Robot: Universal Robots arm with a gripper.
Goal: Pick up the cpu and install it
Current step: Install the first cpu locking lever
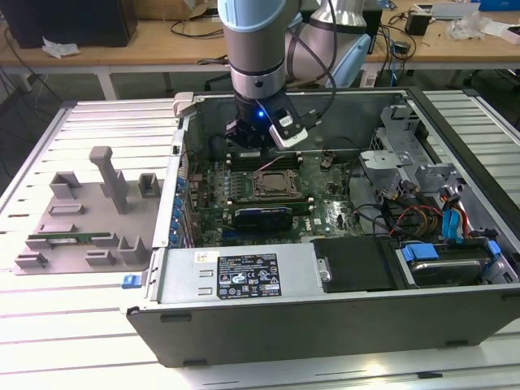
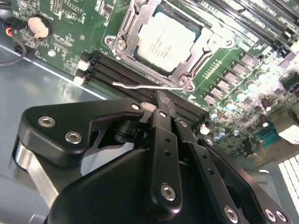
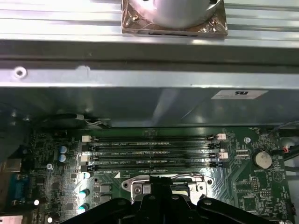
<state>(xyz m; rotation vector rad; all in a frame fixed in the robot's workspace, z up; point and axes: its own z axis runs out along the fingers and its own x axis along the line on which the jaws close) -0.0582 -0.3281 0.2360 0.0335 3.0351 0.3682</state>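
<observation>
The black linkage of the gripper (image 2: 160,99) lay closest to the lens in the second wrist view. Its fingers (image 2: 156,135) were brought together at the tips, clenched on nothing that could be seen. The tips hung just above the motherboard (image 2: 65,28), beside a thin wire lever (image 2: 140,87) running along the near edge of the socket frame (image 2: 122,39).

Within that frame the cpu (image 2: 168,39) lay flat, silvery top upward, apart from the fingers. In the first wrist view the four memory slots (image 3: 149,151) ran just beyond the socket. In the exterior view the arm (image 1: 256,49) reached down into the open computer case (image 1: 244,325) over the socket.

Judgement: the pick-up and placement appeared complete, with the chip released in its seat. Whether the lever was latched could not be told. Further work would call for care around that lever, without disturbing the chip.
</observation>
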